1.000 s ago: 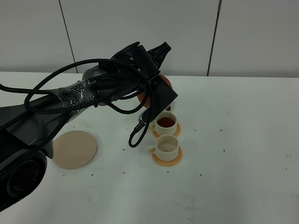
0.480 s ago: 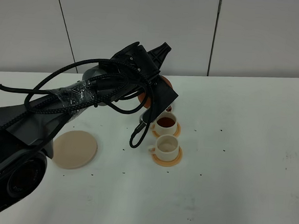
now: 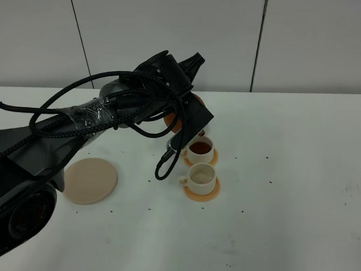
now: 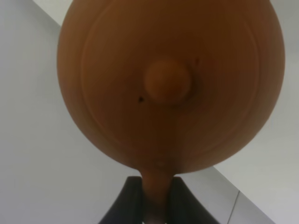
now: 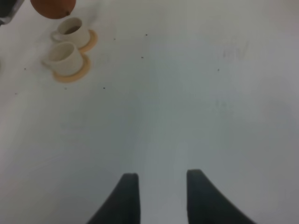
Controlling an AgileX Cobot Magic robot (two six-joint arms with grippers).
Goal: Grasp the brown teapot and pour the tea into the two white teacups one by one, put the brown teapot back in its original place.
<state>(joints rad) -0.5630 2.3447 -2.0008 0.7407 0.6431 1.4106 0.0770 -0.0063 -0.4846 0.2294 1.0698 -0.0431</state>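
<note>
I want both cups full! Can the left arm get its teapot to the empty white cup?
Probably yes. The round reddish-brown clay teapot hovers by the filled white teacup; the empty white teacup sits beside, nothing between.

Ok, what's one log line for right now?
teapot: held over far cup | left jaws: shut on its handle | far cup: tea inside | near cup: looks empty | plate: bare | right jaws: open

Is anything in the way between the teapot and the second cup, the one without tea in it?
Nothing visible does. The left end effector holds the brown teapot aloft by the filled teacup; the nearer teacup, showing no tea, sits right beside it.
</note>
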